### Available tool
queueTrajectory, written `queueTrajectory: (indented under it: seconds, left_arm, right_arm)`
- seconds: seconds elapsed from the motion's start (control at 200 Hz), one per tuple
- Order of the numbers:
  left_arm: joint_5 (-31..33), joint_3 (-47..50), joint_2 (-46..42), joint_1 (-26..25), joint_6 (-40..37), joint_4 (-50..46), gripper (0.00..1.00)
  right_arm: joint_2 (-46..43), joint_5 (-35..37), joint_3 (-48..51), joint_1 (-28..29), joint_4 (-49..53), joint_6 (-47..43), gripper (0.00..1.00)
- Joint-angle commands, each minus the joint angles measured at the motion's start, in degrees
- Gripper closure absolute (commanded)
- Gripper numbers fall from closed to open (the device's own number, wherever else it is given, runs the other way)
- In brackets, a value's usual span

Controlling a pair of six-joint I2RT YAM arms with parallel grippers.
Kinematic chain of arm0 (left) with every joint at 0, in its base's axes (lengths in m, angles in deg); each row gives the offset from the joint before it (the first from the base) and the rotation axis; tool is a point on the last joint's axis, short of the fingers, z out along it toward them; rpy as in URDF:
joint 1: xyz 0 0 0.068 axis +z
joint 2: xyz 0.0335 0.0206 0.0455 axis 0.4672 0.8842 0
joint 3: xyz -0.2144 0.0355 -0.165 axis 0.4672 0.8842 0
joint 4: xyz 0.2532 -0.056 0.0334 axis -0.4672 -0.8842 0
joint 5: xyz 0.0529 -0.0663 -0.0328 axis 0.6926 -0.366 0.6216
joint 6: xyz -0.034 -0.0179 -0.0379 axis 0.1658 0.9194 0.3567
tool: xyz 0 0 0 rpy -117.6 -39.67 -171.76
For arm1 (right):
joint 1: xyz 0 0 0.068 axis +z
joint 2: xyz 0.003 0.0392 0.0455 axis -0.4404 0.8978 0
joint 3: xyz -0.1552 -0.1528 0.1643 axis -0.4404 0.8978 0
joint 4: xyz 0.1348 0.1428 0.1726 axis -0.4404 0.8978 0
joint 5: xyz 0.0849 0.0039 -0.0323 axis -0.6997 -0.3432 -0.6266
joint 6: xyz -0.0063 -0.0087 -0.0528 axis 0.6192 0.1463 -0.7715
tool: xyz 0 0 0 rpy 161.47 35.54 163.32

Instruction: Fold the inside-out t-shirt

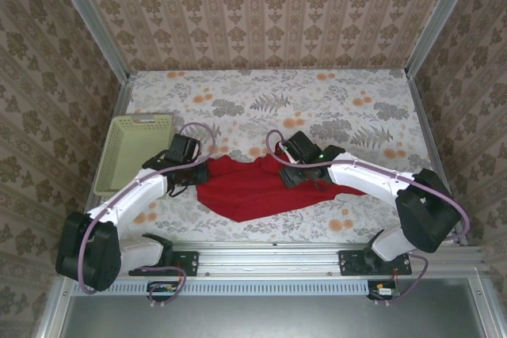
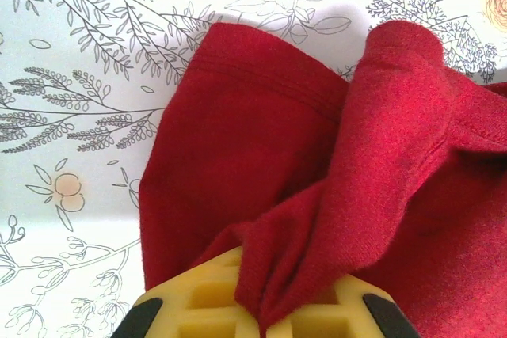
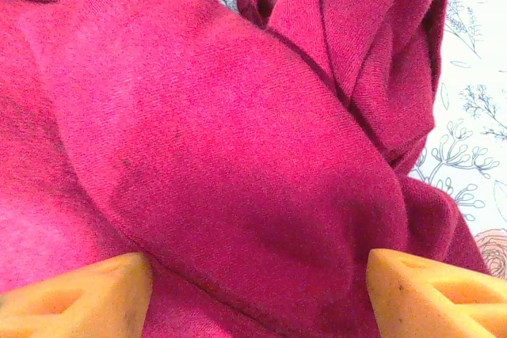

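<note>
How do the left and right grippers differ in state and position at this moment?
The left gripper is shut, pinching a bunched fold of the red t-shirt; the right gripper is open, fingers spread wide over the cloth. The left gripper is at the shirt's left edge, near the green basket; the right gripper sits over its right part. Both are low at the shirt.

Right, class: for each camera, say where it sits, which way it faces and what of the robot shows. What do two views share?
Top external: above and behind the robot, looking down on the table, both arms, t-shirt and basket.
Left wrist: on the left arm, facing down; left gripper shut on the t-shirt.
Right wrist: on the right arm, facing down; right gripper open over the t-shirt.
Shared: both wrist views show t-shirt and floral table.
</note>
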Motion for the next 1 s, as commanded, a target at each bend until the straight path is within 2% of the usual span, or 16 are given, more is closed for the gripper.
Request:
queueTrajectory:
  seconds: [0.0,0.105,0.195,0.375,0.6,0.875,0.995]
  left_arm:
    - [-0.59,0.02,-1.03,0.71,0.68,-0.24,1.0]
    - [-0.6,-0.39,-1.47,0.99,0.51,-0.64,1.0]
    - [-0.52,-1.15,-2.03,1.28,0.25,-1.42,1.0]
    - [1.06,-5.15,-5.69,1.51,-0.87,-4.61,1.0]
    - [3.0,-12.25,-14.58,1.62,-1.22,-6.82,1.0]
    - [2.44,-18.44,-25.62,1.66,-2.54,-4.37,1.0]
    - [0.3,-21.99,-28.63,1.65,-4.03,-3.5,0.99]
  right_arm:
    - [1.74,2.89,-1.84,0.28,0.74,-1.38,0.35]
    - [2.05,5.42,-2.36,0.28,1.74,-0.51,0.55]
    - [-1.16,8.91,-2.14,0.26,2.38,0.65,0.77]
    - [-14.91,18.14,-3.19,-0.71,6.08,2.47,1.0]
    - [-29.58,19.31,-9.83,-3.94,10.79,3.53,1.0]
    - [-38.12,16.55,-17.58,-5.76,13.06,5.53,1.0]
    - [-39.85,14.68,-20.79,-6.13,13.93,6.0,1.0]
